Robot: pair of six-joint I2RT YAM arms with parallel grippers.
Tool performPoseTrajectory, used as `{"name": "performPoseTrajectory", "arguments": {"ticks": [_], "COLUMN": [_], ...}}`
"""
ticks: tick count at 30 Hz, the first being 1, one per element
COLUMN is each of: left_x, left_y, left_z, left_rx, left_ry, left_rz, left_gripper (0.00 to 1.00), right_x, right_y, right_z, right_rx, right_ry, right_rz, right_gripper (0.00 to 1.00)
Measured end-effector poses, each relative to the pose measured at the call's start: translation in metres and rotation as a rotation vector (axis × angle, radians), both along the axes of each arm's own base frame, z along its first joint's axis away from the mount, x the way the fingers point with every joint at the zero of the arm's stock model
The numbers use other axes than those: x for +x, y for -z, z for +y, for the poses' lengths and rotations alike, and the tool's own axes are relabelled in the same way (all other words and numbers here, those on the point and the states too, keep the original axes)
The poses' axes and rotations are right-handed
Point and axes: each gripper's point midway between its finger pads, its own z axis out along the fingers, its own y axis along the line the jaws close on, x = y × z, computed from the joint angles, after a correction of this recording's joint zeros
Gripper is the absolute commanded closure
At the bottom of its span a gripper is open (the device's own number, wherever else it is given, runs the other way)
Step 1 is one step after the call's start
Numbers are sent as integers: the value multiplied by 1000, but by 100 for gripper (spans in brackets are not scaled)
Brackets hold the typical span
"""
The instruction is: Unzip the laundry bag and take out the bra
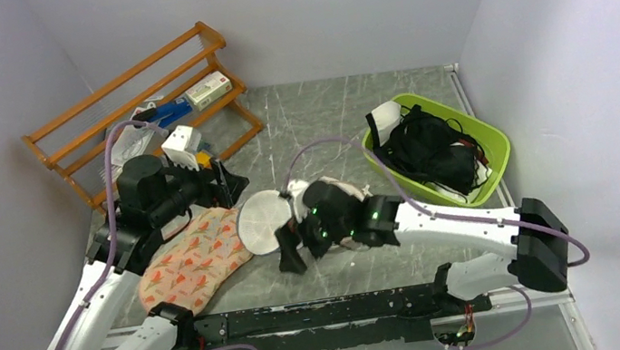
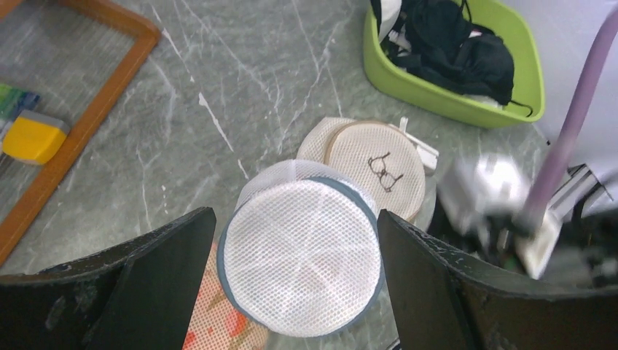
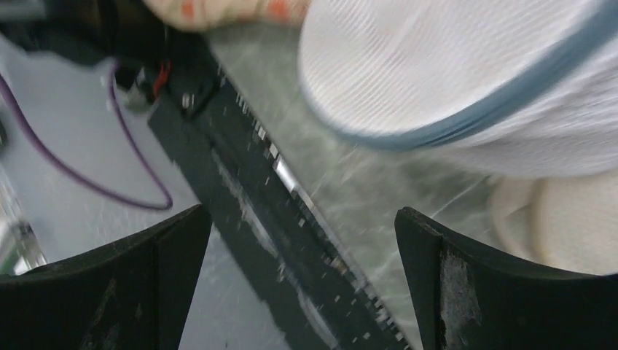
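The laundry bag [image 1: 195,260], a round white mesh bag with blue trim, lies zipped shut on the table in front of the left arm. A strip of a flat peach-pink case with a red-orange flower print shows at the bottom of the left wrist view [image 2: 218,321] and at the top edge of the right wrist view [image 3: 233,11]. The bra is hidden. My left gripper [image 1: 228,185] hovers open just beyond the case's far end, its jaws wide with nothing held [image 2: 294,219]. My right gripper [image 1: 291,257] stands open to the right of the case, over the table's near edge [image 3: 302,215], and is empty.
The round white mesh laundry bag with blue trim [image 1: 264,221] rests against the case's right end, with a beige disc bearing a spectacles drawing [image 2: 379,168] behind it. A green basket [image 1: 492,138] of black clothing [image 1: 431,149] stands at the right. A wooden rack [image 1: 141,107] stands at the back left.
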Motion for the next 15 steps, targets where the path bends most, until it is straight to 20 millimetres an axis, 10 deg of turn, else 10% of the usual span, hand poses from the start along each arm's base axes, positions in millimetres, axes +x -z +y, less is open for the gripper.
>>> {"name": "performPoseTrajectory", "arguments": {"ticks": [5,15], "left_x": [12,31], "left_y": [-21,-40], "left_z": [-7,-11], "left_rx": [-30,1], "left_ry": [5,27], "left_rz": [-44,-199], "left_gripper": [7,6], "right_x": [-51,0], "right_y": [28,71], "right_z": [-1,18], "right_rx": [-141,-129], "right_ry": [-41,280], "right_rz": [43,-7], "right_gripper": [0,13]}}
